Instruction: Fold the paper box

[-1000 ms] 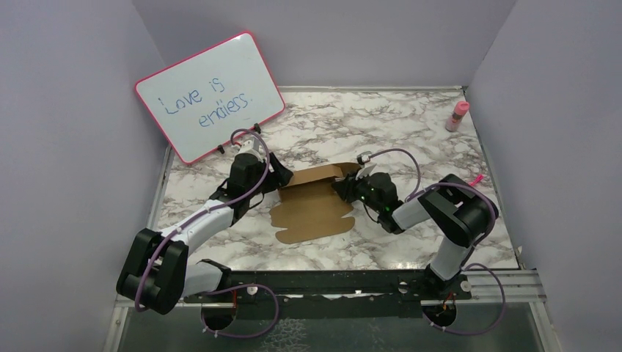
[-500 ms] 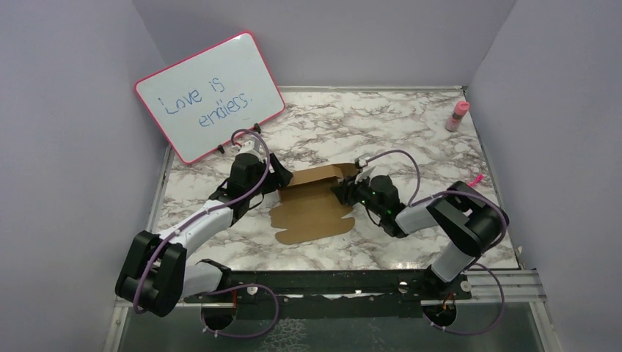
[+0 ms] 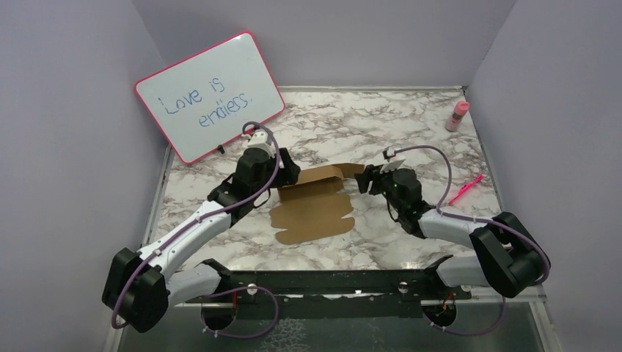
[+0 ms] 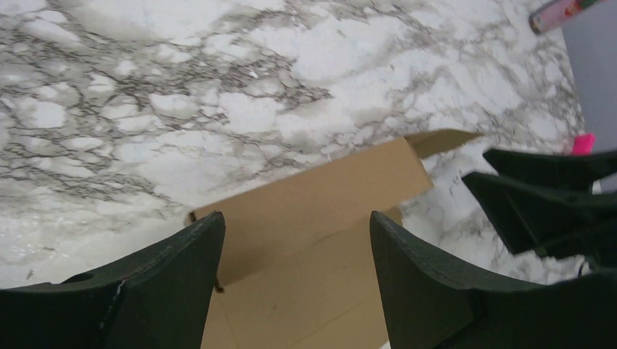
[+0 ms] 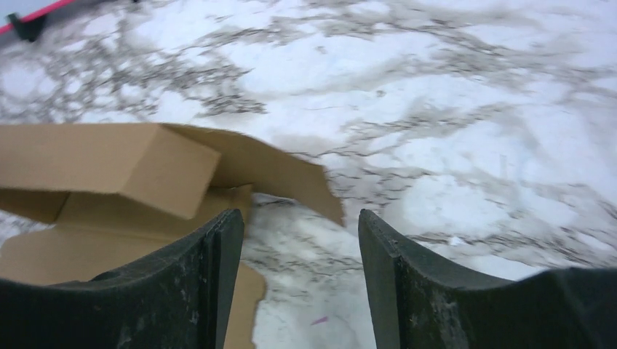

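Leaning at the far left of the bench, a whiteboard takes no part in the job. Next along, the left tool hovers at the left end of the paper box, released, its fingers spread wide with nothing between them. Its wrist view shows the raised cardboard panel beyond the gap, not in it.

The paper box lies near the middle of the bench, between the two arms. Most of the sheet is flat, the rounded near flap included. The far panel is folded up into a low wall, and a small end flap splays out from its right corner.

To the right, the right tool sits just beside that flap. It too is released and grips nothing, with bare marble showing between its fingers in its own view. Further right lie a pink pen and, in the far corner, a pink bottle.

The step in hand looks like forming the rear wall, with both tools off the card. I judge the next move calls for one tool to steady the wall. The other would turn the loose end flap inward before the side panels are lifted.
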Robot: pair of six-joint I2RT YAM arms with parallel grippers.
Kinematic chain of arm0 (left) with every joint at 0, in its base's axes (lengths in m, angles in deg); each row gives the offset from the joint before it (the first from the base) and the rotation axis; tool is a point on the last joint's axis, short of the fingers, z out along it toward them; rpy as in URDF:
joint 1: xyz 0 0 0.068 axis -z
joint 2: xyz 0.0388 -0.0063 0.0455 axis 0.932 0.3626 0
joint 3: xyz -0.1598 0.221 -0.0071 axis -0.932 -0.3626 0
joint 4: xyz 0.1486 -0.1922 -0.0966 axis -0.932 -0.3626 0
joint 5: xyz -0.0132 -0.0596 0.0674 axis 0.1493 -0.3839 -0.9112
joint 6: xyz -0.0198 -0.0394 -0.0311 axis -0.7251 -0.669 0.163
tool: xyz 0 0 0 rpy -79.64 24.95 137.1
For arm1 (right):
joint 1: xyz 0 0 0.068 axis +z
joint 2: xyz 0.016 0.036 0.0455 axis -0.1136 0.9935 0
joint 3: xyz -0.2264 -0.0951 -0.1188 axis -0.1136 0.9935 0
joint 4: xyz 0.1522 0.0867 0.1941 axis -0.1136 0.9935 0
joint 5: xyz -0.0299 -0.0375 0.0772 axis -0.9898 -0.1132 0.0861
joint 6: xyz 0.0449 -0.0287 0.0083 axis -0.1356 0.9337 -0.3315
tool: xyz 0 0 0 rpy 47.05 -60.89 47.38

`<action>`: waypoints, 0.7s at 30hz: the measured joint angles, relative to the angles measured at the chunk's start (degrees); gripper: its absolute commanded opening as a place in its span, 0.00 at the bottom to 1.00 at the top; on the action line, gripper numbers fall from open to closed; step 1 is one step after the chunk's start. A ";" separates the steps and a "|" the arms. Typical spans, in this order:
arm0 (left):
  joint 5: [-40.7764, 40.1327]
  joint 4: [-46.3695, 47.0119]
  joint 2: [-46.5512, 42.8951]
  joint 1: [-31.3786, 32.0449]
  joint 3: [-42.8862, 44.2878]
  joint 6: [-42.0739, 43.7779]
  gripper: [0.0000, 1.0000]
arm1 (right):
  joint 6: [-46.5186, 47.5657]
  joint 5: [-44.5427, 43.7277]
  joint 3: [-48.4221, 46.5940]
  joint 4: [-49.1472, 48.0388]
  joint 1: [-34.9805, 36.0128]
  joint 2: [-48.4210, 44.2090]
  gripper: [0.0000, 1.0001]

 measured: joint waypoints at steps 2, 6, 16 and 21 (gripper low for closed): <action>-1.57 -1.01 0.00 3.23 0.87 0.92 0.74 | 0.09 0.15 0.00 1.11 -2.49 -0.61 0.67; -5.14 -3.48 0.22 10.27 2.84 2.73 0.74 | 0.55 1.92 -0.48 1.66 -5.64 0.17 0.67; -13.22 -5.27 4.74 23.85 5.51 6.62 0.75 | 3.02 11.04 -3.50 -1.44 -7.87 9.79 0.62; -13.60 -3.61 9.46 26.47 5.31 7.45 0.74 | 4.50 12.48 -5.11 -2.84 -8.41 12.87 0.56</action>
